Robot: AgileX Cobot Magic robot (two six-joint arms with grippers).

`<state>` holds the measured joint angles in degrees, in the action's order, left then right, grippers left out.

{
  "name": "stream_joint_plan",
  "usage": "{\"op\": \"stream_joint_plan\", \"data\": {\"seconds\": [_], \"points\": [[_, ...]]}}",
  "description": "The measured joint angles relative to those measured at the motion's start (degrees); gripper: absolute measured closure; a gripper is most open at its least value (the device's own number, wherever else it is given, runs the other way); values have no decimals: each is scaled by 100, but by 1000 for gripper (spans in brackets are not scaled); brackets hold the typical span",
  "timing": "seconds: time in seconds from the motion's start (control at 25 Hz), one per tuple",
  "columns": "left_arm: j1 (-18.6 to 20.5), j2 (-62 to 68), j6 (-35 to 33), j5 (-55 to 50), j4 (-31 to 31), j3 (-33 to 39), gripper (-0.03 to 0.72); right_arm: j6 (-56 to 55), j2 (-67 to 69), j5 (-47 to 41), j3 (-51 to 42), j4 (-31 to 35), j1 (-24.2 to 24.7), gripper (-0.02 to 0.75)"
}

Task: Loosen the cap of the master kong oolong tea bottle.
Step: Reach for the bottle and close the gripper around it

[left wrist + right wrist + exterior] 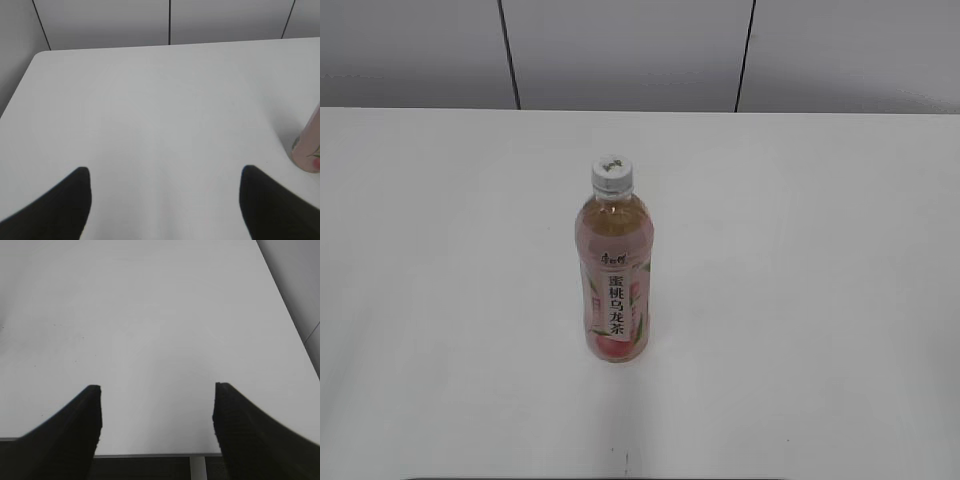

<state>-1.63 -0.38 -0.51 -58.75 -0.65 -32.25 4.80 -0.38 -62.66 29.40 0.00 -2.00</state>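
The master kong oolong tea bottle [614, 280] stands upright in the middle of the white table [800, 300], pale amber tea inside, pink peach label facing me. Its white ribbed cap [613, 173] sits on the neck. Neither arm shows in the exterior view. In the left wrist view my left gripper [165, 172] is open and empty over bare table, and the bottle's base [309, 152] shows at the right edge, apart from the jaws. In the right wrist view my right gripper [157, 387] is open and empty above the table's near edge; the bottle is out of that view.
A grey panelled wall [620, 50] with dark seams runs behind the table's far edge. In the right wrist view the table's near edge [150, 455] and a dark gap below it show between the jaws. Bare white tabletop surrounds the bottle.
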Motion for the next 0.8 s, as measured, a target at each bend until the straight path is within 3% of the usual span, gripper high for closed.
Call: {"op": "stream_joint_plan", "data": {"seconds": [0.48,0.8], "points": [[0,0,0,90,5,-11,146,0,0,0,0,0,0,213],[0,7,0,1510,-56,-117,146,0,0,0,0,0,0,213]]}}
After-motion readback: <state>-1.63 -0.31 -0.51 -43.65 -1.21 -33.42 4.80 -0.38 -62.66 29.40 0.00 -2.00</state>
